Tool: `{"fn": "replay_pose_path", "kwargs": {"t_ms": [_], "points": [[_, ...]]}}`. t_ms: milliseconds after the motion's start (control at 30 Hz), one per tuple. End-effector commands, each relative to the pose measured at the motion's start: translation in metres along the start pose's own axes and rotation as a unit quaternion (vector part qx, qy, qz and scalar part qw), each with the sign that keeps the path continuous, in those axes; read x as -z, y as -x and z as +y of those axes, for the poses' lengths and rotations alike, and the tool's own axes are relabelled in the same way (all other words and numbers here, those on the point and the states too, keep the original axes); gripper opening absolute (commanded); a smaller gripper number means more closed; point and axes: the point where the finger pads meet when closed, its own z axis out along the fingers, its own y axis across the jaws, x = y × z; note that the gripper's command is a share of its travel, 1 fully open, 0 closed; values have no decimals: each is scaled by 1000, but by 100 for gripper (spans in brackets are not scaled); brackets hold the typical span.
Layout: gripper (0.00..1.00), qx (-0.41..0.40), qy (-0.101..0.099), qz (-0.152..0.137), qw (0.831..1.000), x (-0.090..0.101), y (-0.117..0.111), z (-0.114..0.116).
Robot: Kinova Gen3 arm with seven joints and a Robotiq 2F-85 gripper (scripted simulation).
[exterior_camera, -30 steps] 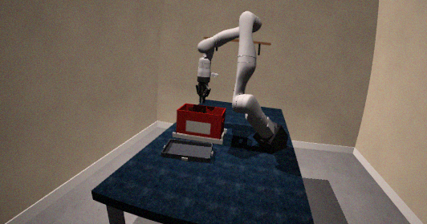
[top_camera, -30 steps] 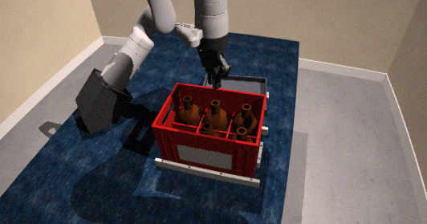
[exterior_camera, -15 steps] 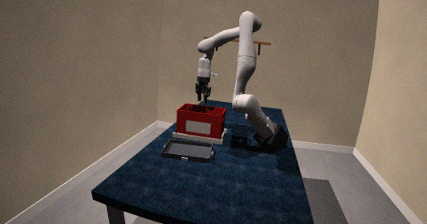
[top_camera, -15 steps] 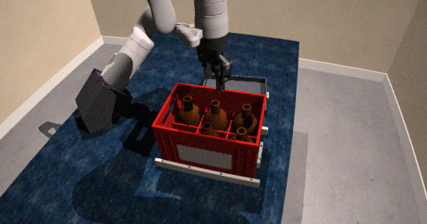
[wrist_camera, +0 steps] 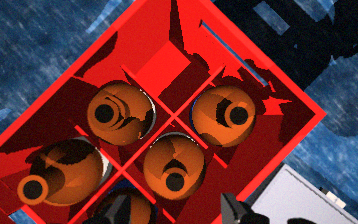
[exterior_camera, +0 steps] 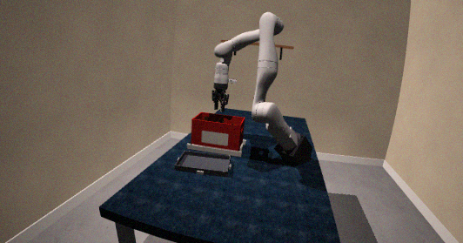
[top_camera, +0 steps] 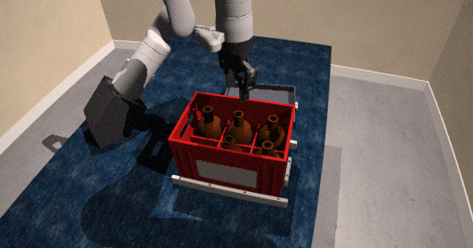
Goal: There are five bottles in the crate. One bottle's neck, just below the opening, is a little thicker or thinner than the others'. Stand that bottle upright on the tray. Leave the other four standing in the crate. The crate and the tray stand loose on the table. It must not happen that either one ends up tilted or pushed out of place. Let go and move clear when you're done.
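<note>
The red crate (top_camera: 272, 177) (exterior_camera: 236, 139) (wrist_camera: 310, 113) holds five brown bottles. Its back row has a left bottle (top_camera: 212, 125) (wrist_camera: 212, 127), a middle bottle (top_camera: 240, 130) (wrist_camera: 167, 157) and a right bottle (top_camera: 270, 132) (wrist_camera: 142, 212), seen from the top view. Its front row has a middle bottle (top_camera: 228, 142) (wrist_camera: 130, 102) and a right bottle (top_camera: 268, 147) (wrist_camera: 80, 170); the front left compartment is empty. I cannot tell which neck differs. My gripper (top_camera: 244, 98) (exterior_camera: 219, 108) (wrist_camera: 174, 207) is open and empty above the crate's back side. The tray (exterior_camera: 202, 161) (wrist_camera: 297, 197) is empty.
A white strip (top_camera: 231, 192) (exterior_camera: 213, 150) lies along the crate's base, with more white pieces at the crate's and tray's sides. The tray lies close beside the crate's long back side. The crate walls stand higher than its dividers. The arm's base stands beyond the crate's handle end.
</note>
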Motion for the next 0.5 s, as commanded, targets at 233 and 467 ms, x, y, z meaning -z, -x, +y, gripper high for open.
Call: {"fn": "replay_pose_path", "kwargs": {"t_ms": [233, 467], "points": [[64, 0, -1, 0, 1000, -1, 0, 0], [64, 0, -1, 0, 1000, -6, 0, 0]]}}
